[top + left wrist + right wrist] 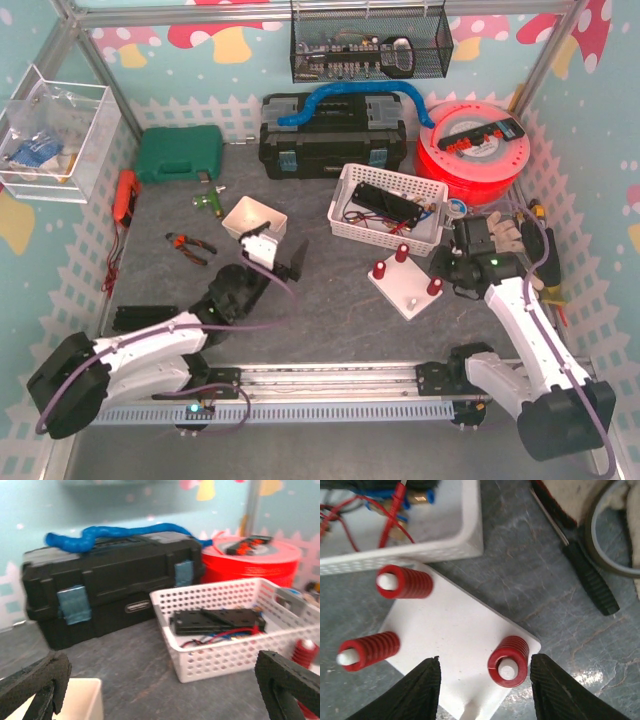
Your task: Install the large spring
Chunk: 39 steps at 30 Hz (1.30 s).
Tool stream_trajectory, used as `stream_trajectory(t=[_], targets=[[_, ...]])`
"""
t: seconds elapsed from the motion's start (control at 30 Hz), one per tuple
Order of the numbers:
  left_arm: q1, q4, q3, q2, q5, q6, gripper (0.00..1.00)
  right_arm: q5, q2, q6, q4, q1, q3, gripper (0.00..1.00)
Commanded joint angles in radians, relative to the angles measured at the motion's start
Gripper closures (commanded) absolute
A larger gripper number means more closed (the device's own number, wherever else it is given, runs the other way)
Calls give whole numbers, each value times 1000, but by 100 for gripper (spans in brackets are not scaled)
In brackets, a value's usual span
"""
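Observation:
A white peg plate [405, 290] lies on the grey table, also in the right wrist view [455, 630]. Three red springs stand on its pegs: two on the left [405, 581] [368, 650] and a wider one [508, 661] [434, 287] near the right corner. My right gripper [485, 685] [455, 268] is open just above the plate, with the wider spring below its fingertips, closer to the right finger [555, 690]. My left gripper [160, 700] [280, 255] is open and empty, raised left of the plate.
A white basket [388, 205] [225, 655] with black parts and wires stands behind the plate. Behind it are a black toolbox [330, 135] and a red cable reel [470, 150]. A small white bin [253, 216], pliers [190, 243], a green case [180, 152], and a screwdriver [587, 575] lie around.

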Motion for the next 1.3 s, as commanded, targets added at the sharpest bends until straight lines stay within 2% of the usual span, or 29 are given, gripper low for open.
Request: stream_trajectory(t=[0.0,0.13,0.23,0.43,0.57,0.63,0.73,0.97,1.03,1.1,1.2,1.27], targets=[[109,-292,128,-44,-65,-260,1,-30,-49,-45,-40,-6,74,47],[297,-509,205,-37,38,-430,1,-121,-98,-164,46,-5,107,38],[405,-572,242,25,143,-440,6,-168,-126,-223,141,-6,104,27],[525,-697,359,186,355,-448,41,-229,-98,-255,248,-6,105,18],[554,-795,472,268,382,-352,43,-239,-81,-289,293,-5,89,16],[575,-839,530,296,409,-321,47,-274,-79,-309,329,-6,69,15],[598,-889,597,334,452,-268,48,-333,-79,-348,393,-6,21,14],[604,-948,649,414,536,-74,51,-291,-130,-358,596,-6,-126,12],[604,-956,651,440,536,-32,59,-263,-151,-325,615,-6,-146,11],[606,-980,671,460,515,-28,65,-207,-112,-313,540,13,-96,11],[609,-1050,737,479,504,-25,51,-140,37,-325,443,29,8,10],[609,-1078,755,488,511,-19,51,-123,91,-317,434,29,21,9]])
